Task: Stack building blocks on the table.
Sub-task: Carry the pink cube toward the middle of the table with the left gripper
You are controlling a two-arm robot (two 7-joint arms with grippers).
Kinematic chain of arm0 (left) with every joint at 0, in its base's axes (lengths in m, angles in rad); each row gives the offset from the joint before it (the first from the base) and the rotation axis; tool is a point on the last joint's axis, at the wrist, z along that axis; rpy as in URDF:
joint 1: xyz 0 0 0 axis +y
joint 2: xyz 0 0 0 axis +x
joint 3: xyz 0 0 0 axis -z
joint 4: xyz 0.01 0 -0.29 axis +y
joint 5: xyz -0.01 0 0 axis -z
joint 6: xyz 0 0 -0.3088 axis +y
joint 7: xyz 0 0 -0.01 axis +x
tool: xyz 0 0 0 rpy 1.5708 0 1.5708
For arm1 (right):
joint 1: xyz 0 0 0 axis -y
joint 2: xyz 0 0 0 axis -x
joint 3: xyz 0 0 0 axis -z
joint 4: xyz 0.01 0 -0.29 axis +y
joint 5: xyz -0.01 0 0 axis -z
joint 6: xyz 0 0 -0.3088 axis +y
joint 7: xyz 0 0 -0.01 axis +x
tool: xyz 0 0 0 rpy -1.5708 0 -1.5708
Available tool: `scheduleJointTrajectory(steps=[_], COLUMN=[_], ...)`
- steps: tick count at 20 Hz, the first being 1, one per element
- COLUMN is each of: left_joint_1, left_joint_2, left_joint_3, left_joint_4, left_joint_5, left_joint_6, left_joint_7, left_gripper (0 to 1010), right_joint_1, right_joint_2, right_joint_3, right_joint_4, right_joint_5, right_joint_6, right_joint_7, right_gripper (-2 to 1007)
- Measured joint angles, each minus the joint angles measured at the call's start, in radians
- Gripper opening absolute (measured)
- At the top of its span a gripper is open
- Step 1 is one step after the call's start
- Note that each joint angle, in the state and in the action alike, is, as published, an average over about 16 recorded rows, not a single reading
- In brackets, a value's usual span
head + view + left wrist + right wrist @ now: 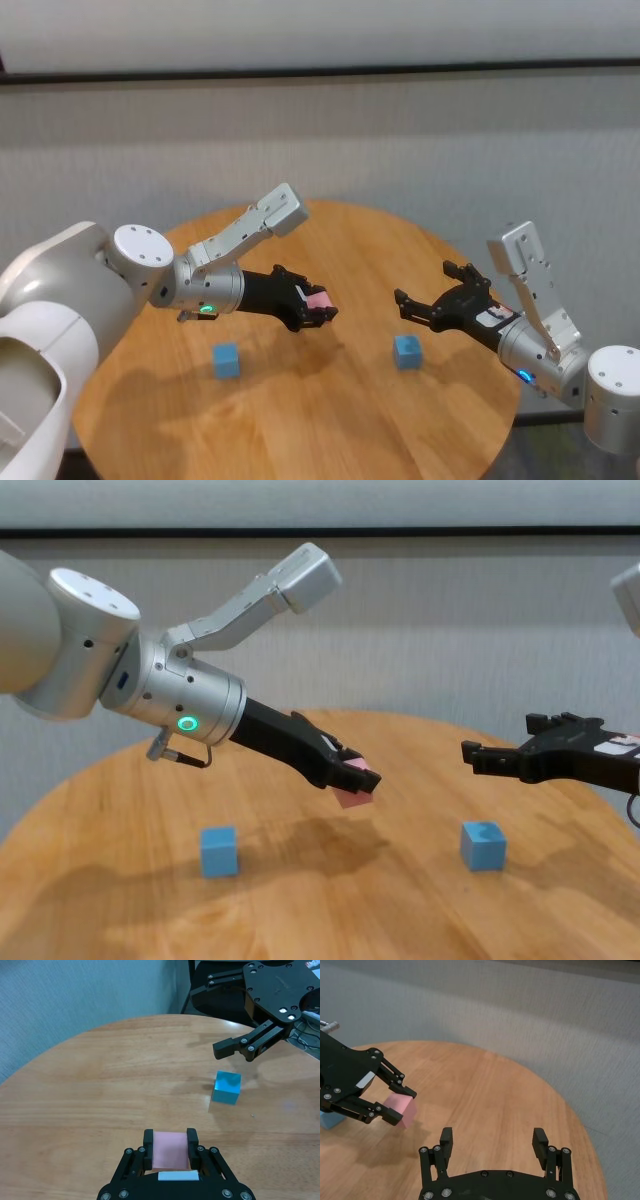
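The left gripper (318, 304) holds the pink block (356, 780) clamped in mid-air above the table (330, 420), one blue block (226, 1087) ahead of it and another (226, 359) below and behind. The right gripper (432, 297), fingers spread and empty, hovers just beyond that nearer blue block. It crowds the approach, so a collision or an off-centre release could topple the stack.

Bare table (330, 400) between blue blocks; right pincer (425, 300) overhangs right block (406, 351).

One pink block (320, 300), two blue blocks (227, 360) (406, 351) (three cubes), one table (330, 420)
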Motion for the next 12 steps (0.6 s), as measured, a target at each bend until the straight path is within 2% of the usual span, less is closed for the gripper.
scheduleJointTrajectory(steps=[12], left_joint_1=[0.015], left_joint_2=[0.016], left_joint_3=[0.001], left_joint_4=[-0.042], left_joint_5=[-0.001], left_joint_6=[0.018], left_joint_7=[0.002], left_gripper=[408], right_joint_1=[0.0], right_joint_2=[0.0], right_joint_3=[0.0], right_joint_4=[0.0], right_joint_5=[0.0], right_joint_6=[0.0], right_joint_7=[0.0], right_gripper=[1000])
